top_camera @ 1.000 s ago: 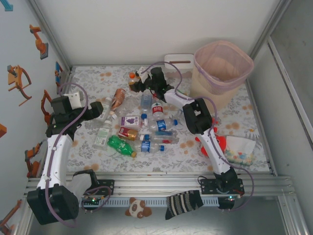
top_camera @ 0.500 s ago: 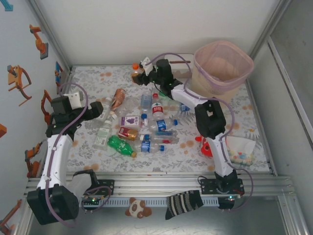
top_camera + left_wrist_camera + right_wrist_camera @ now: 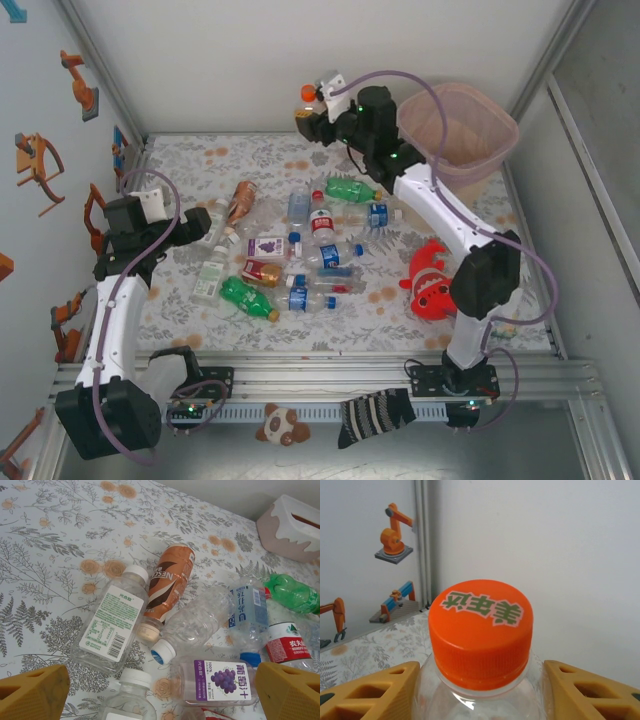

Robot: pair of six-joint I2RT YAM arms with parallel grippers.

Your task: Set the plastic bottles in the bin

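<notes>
Your right gripper [image 3: 316, 112], closed on the orange-capped bottle [image 3: 480, 630], has the back wall [image 3: 250, 60] close behind it. To its right the bin [image 3: 470, 125] stands with its mouth unblocked, though the arm's cable [image 3: 400, 75] arcs across that gap. Under your wide-open left gripper [image 3: 160, 690], loose bottles [image 3: 115, 617] crowd the tabletop [image 3: 50, 540]. Bare cloth lies to its left, and the tissue box [image 3: 295, 525] sits ahead to the right.

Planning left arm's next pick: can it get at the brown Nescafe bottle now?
Probably yes. The left gripper hangs open facing the brown Nescafe bottle, which lies uncovered, though a white-labelled bottle and a blue-capped clear bottle flank it closely.
</notes>
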